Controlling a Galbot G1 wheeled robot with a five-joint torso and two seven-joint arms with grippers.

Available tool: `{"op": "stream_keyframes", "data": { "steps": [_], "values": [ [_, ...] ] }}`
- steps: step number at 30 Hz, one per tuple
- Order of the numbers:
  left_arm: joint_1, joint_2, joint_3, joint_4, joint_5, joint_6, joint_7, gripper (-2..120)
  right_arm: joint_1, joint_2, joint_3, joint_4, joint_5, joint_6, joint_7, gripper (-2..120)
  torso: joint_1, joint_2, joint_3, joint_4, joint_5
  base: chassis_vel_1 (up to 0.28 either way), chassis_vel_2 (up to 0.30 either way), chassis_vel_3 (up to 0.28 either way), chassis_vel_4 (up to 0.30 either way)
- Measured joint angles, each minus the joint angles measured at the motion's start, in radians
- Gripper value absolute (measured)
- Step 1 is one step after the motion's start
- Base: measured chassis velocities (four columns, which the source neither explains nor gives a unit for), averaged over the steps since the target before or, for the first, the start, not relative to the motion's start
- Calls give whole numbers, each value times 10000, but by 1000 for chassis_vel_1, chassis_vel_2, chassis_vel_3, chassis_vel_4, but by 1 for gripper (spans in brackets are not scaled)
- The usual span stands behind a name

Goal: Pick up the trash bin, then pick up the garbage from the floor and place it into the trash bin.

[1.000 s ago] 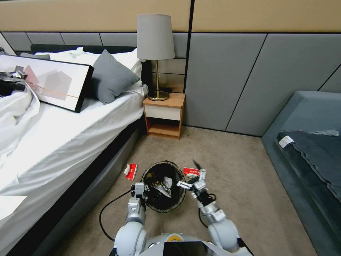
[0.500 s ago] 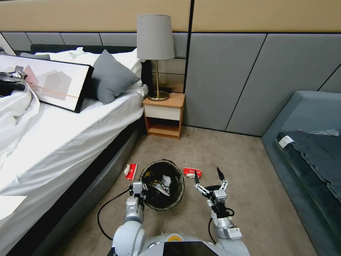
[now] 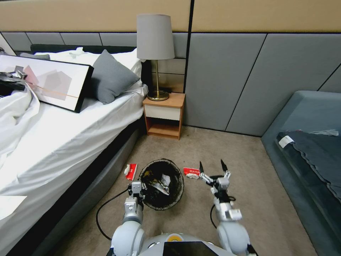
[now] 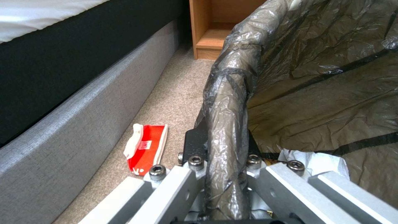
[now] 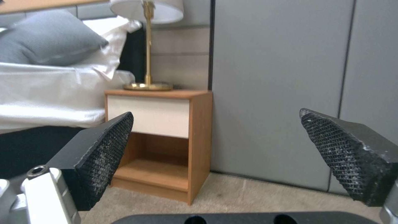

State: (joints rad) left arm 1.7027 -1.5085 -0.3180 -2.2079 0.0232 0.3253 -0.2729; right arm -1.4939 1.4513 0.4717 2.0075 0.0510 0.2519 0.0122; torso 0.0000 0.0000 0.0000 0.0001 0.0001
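Note:
The trash bin (image 3: 177, 181), a round bucket lined with a dark bag, hangs low over the carpet in front of me with crumpled garbage (image 3: 164, 180) inside. My left gripper (image 3: 137, 187) is shut on its near-left rim; the left wrist view shows the bag-wrapped rim (image 4: 232, 102) pinched in the left gripper (image 4: 226, 155). A red-and-white packet (image 3: 131, 171) (image 4: 145, 147) lies on the floor left of the bin, and another red packet (image 3: 191, 172) lies right of it. Just right of that packet my right gripper (image 3: 211, 166) (image 5: 226, 149) is open and holds nothing, its fingertips pointing away from me.
The bed (image 3: 64, 142) runs along the left, its grey base (image 4: 83, 109) close to the bin. A wooden nightstand (image 3: 164, 115) (image 5: 166, 137) with a lamp (image 3: 156, 53) stands by the wall ahead. A grey sofa (image 3: 309, 142) fills the right. Bare carpet (image 3: 248, 192) lies between.
My right gripper has swung away from the bin's rim to the right, then forward, ending open beside the right-hand red packet. The bin, held by the left gripper, shifted slightly left.

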Motion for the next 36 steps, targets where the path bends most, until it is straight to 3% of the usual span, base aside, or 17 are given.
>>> {"op": "stream_keyframes", "data": {
  "steps": [4, 7, 12, 16, 21, 30, 36],
  "values": [
    [38, -9, -29, -22, 14, 16, -6, 1, 708, -336, -147, -677, 317, -697, 116, 100, 0, 0, 0, 0, 0, 0, 0, 0, 0],
    [73, -24, -69, -30, 13, 40, -21, 1, 1366, -742, -349, -1370, 885, -2088, 74, 100, 0, -1, 0, -2, 0, 0, 0, 0, 0],
    [103, -29, -119, -59, 13, 52, -27, 1, 2025, -1013, -450, -2237, 848, -2696, -254, 100, 0, 0, 0, -1, 0, 0, 0, 0, 0],
    [103, -35, -152, -68, 8, 86, -35, 1, 2750, -1315, -530, -3768, 563, -3069, -1234, 100, 1, 0, 1, 0, 0, 0, 0, 0, 0],
    [78, -39, -134, -50, 6, 119, -36, 1, 3352, -1624, -560, -5130, -268, -2944, -2364, 100, 1, -1, 1, -3, 1, 0, 0, 0, 0],
    [109, -33, -118, -23, 51, 139, -45, 1, 4670, -1843, -505, -7452, -3263, -1615, -4241, 100, 0, 0, 1, 1, 1, 0, 0, 0, 0],
    [166, -40, -97, -25, 103, 139, -46, 1, 5241, -1681, -348, -8799, -4414, -824, -5189, 100, 1, -1, 1, 0, 0, 0, 0, 0, 0]
  ]
}}
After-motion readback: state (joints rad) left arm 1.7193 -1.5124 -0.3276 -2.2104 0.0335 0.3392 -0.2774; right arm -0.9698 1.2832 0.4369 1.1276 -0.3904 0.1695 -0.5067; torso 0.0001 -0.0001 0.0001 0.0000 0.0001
